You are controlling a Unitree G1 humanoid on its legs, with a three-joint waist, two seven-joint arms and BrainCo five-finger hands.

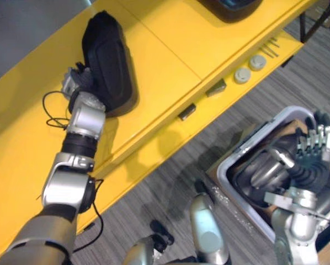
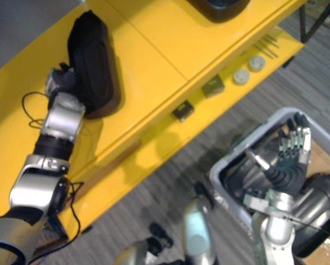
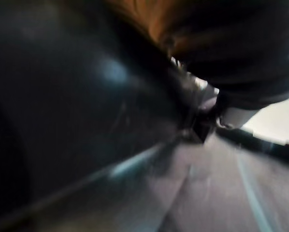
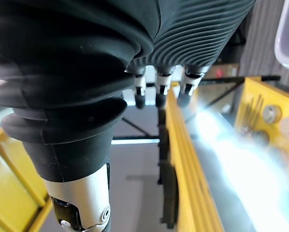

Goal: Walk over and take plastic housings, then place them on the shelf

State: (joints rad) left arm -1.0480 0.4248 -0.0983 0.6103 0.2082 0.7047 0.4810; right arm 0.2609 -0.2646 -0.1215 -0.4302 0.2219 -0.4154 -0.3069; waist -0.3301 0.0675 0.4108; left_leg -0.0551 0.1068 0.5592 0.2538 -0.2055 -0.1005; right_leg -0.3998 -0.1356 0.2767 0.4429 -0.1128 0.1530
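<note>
Stereo head views, looking down. A long black plastic housing with rounded ends (image 1: 107,61) lies flat on the top board of the yellow shelf (image 1: 170,49), its length running away from the robot. The left hand (image 1: 76,80) sits at the housing's near end, against its left flank and touching it; the hand is largely hidden by the housing, so whether it is clasping the part or merely resting against it cannot be told (the left wrist view gives only a dark, glossy surface at very close range).

The right hand (image 1: 314,149) hangs well apart from the shelf, above a grey plastic bin (image 1: 252,137) standing on the grey carpet floor (image 1: 170,182). Its fingers (image 2: 297,138) are straight and spread upward, holding nothing. Further dark glossy housings (image 1: 259,171) lie inside the bin, below the hand.

On the shelf's lower ledge: two small round grey discs (image 1: 242,74) and two small dark blocks (image 1: 216,87). A second dark object (image 1: 231,8) rests at the far edge of the top board
</note>
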